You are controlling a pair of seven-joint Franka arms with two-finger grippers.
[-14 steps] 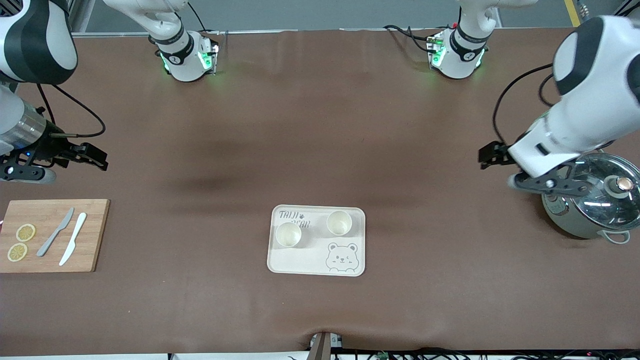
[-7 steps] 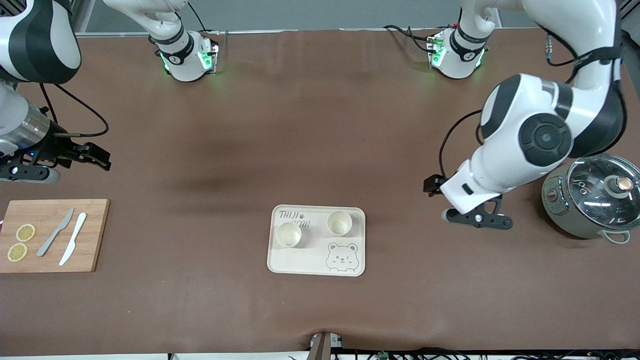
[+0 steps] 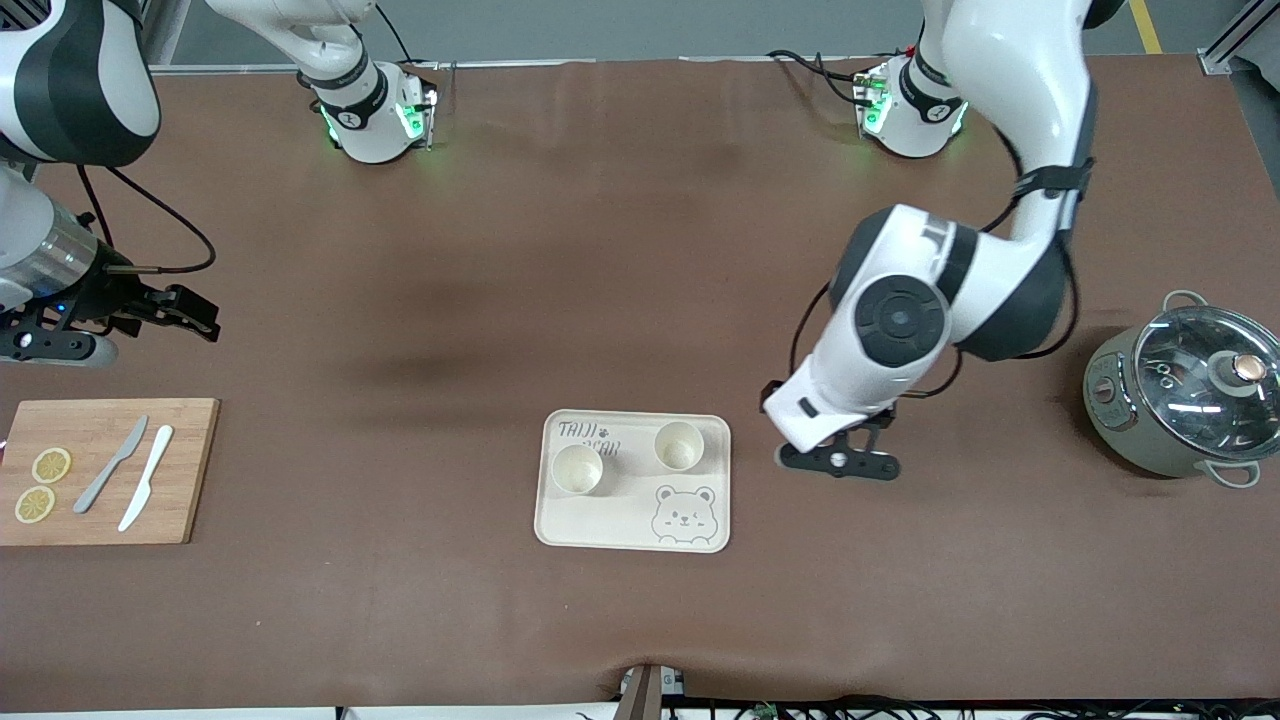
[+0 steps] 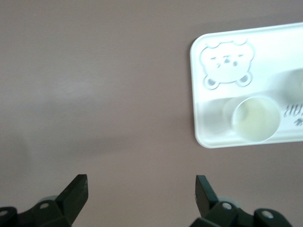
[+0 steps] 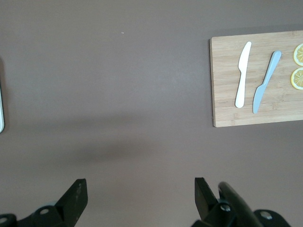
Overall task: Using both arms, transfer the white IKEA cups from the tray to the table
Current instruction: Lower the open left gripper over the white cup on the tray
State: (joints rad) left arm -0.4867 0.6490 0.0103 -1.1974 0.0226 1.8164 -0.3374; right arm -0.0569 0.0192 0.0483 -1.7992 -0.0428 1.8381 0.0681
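Brown matting covers the table (image 3: 560, 250), and over it the left arm (image 3: 960, 280) reaches from its base down toward the middle, while the right arm (image 3: 60, 90) waits at its own end of the table. Next in bulk, a grey-green pot (image 3: 1185, 405) with a glass lid stands at the left arm's end, and a wooden cutting board (image 3: 180, 470) lies at the right arm's end, carrying two knives (one grey (image 3: 110, 464), one white (image 3: 146, 477)) and two lemon slices (image 3: 42, 484). A cream bear tray (image 3: 620, 525) sits near the middle, nearer the front camera than both bases. The left gripper (image 4: 141, 189) hangs over bare matting just beside the tray's edge toward the left arm's end, its fingers (image 4: 75, 191) spread wide and holding nothing. The right gripper (image 5: 140, 191) hovers over the table, above and apart from the board's edge farther from the front camera, its fingers (image 5: 75, 195) likewise spread and empty. Both white IKEA cups stand upright on the tray, apart from each other: one cup (image 3: 679, 446) toward the left arm's end, the other cup (image 3: 577, 470) toward the right arm's end and slightly nearer the front camera.
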